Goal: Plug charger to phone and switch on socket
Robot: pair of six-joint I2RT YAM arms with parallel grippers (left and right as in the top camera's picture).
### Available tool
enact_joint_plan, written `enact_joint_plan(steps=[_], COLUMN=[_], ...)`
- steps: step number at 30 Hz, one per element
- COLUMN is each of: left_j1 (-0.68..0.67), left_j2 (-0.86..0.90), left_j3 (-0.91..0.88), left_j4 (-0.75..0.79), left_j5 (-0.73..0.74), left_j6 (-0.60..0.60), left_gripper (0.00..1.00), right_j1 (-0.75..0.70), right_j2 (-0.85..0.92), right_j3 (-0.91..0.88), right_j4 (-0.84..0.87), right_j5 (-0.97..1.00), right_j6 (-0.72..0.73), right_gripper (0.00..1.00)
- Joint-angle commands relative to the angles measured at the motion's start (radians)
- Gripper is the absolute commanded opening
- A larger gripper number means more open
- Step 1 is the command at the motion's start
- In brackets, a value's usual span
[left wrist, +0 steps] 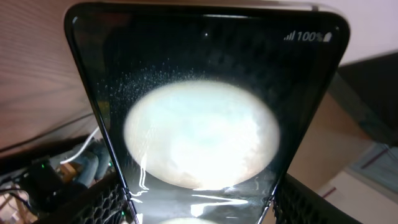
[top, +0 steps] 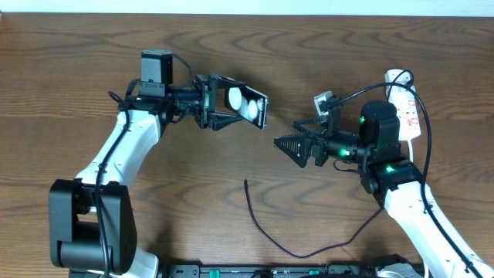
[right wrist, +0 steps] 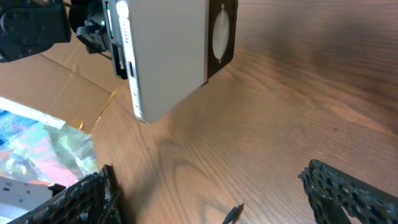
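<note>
My left gripper [top: 220,110] is shut on the phone [top: 245,105] and holds it up above the table, its glossy face showing round white reflections. In the left wrist view the phone [left wrist: 205,118] fills the frame between my fingers. In the right wrist view its pale back [right wrist: 168,53] hangs ahead. My right gripper [top: 289,147] is open and empty, facing the phone from the right. The charger cable [top: 266,228] lies loose on the table, its plug tip [top: 246,182] below both grippers; the tip [right wrist: 232,213] shows between my right fingers. The socket [top: 407,108] lies at the far right.
A thin black cord [top: 395,76] curls at the socket's far end. The right arm [top: 390,166] stands just left of the socket. Cardboard and coloured clutter [right wrist: 43,143] lie beyond the table edge in the right wrist view.
</note>
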Motion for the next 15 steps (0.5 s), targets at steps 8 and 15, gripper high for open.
enact_joint_plan(steps=[8, 15], left_j1=[-0.062, -0.119], left_j2=[-0.023, -0.023], left_j3=[0.027, 0.027], left_j4=[0.000, 0.000], left_j5=[-0.093, -0.123], left_j6=[0.020, 0.019], left_gripper=[0.07, 0.07], right_j1=[0.006, 0.006], right_j2=[-0.005, -0.005], right_j3=[0.020, 0.020], right_j4=[0.021, 0.021], right_j5=[0.013, 0.036], right_j6=[-0.031, -0.031], right_gripper=[0.99, 0.99])
